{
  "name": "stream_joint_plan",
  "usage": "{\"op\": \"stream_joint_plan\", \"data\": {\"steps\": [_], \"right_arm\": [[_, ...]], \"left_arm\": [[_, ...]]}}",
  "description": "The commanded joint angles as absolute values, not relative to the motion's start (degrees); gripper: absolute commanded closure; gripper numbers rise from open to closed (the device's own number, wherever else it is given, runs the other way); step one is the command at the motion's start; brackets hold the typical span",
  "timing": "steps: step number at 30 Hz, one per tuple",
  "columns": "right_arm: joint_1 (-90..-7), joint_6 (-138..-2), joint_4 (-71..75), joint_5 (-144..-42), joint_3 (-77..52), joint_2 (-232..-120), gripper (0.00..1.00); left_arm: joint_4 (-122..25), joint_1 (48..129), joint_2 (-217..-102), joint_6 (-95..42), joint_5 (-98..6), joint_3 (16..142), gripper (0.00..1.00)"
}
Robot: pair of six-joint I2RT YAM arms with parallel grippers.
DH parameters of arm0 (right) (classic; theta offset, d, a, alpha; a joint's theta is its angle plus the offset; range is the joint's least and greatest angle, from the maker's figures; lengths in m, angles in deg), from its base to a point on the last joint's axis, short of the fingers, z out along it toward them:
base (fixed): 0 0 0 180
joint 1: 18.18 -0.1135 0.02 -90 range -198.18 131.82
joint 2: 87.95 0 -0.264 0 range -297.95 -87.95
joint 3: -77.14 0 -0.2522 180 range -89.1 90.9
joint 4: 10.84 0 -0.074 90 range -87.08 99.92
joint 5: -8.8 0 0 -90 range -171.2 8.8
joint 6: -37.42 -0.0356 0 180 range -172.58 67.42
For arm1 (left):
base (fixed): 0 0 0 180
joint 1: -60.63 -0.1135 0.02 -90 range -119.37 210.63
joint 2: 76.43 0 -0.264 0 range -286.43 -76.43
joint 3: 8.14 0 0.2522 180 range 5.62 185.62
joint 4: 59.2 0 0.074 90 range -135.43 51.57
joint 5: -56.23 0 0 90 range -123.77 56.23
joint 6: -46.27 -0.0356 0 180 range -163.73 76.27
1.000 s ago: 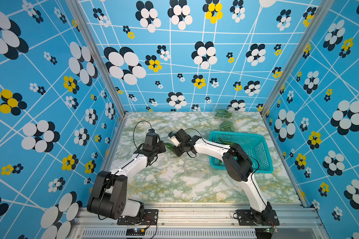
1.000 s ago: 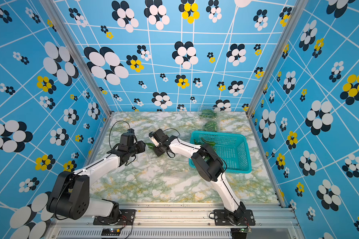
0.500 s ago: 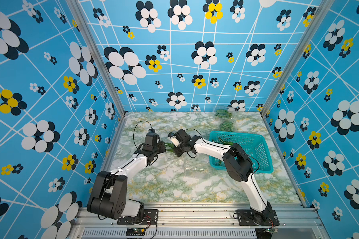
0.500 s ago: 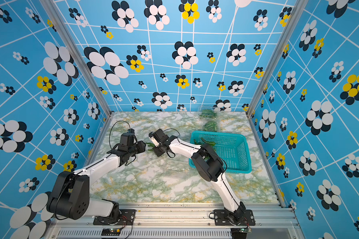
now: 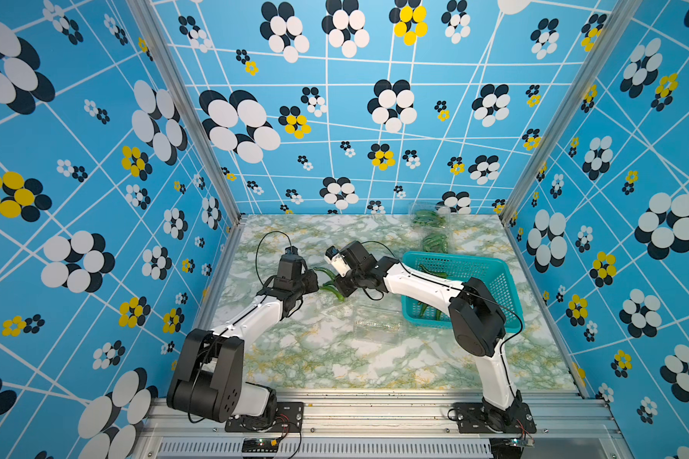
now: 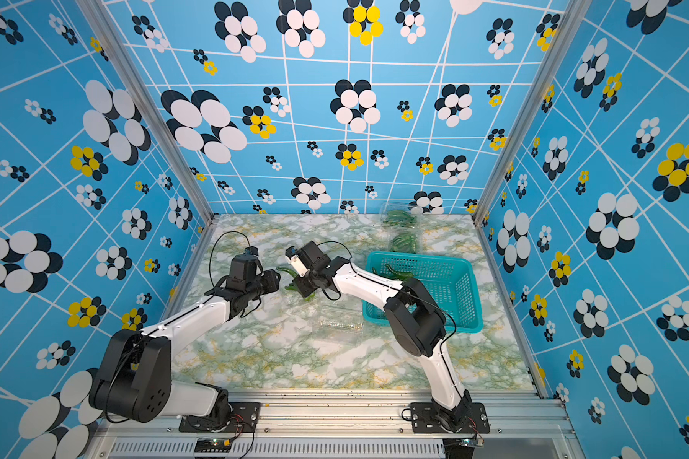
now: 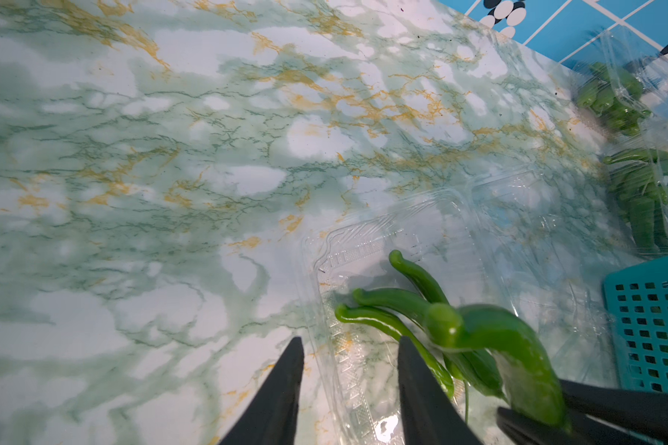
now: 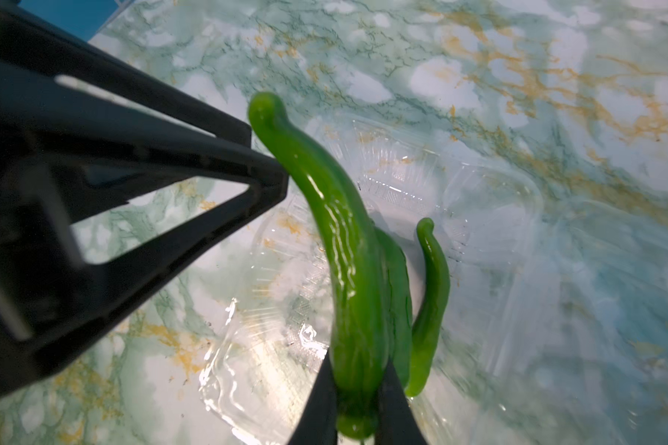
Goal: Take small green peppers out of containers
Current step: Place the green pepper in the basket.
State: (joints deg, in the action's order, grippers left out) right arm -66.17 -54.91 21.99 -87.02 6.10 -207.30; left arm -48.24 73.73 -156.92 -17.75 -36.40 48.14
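The small green peppers (image 7: pixel 382 319) closest to the arms sit in an opened clear container (image 7: pixel 363 231) out in the middle of the table, and one of them is in the robot's grasp. The right gripper (image 8: pixel 357 364) has its jaws pinched narrow on the thick end of a curved pepper (image 8: pixel 340 231), which rises clear of the box with its hooked tip free. Three more peppers show beneath it inside the container. Facing it, the left gripper (image 7: pixel 350 343) stands partly open with nothing between its jaws but the container's ribbed rim. One black finger (image 7: pixel 282 385) is over the marble outside and its mate is inside the box; whether it presses the plastic down I cannot tell. In the right wrist view a left fingertip (image 8: pixel 263 183) is right against the lifted pepper, touching or nearly so. Further out, in both top views, an empty clear container (image 5: pixel 378 326) lies on the marbled table (image 5: pixel 335 365). It is just beside the near corner of the teal basket (image 5: pixel 454 261), on the side toward the left arm, and the basket holds a few loose peppers (image 5: pixel 434 274). Beyond the basket, one packed container (image 5: pixel 428 216) sits by the back wall and another packed container (image 5: pixel 434 240) lies between it and the basket, both full of green bunches.
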Motion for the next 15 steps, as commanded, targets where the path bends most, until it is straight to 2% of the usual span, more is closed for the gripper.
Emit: {"op": "stream_joint_plan", "data": {"steps": [1,11,12,15], "right_arm": [[-66.6,-55.46,18.78,-83.54,2.19,-201.92,1.0],[-66.05,-52.52,9.85,-64.71,-17.02,-180.85,1.0],[-66.01,-52.56,8.4,-61.44,-19.36,-178.17,1.0],[-65.32,-52.77,6.66,-56.29,-24.36,-172.67,1.0]], "left_arm": [[-51.23,73.27,-154.15,-17.8,-38.46,46.35,0.58],[-61.67,75.1,-149.35,-18.75,-49.85,42.28,0.58],[-61.96,75.82,-149.16,-19.44,-50.59,42.36,0.54],[-63.04,78.13,-149.26,-21.4,-52.83,42.71,0.53]]}}
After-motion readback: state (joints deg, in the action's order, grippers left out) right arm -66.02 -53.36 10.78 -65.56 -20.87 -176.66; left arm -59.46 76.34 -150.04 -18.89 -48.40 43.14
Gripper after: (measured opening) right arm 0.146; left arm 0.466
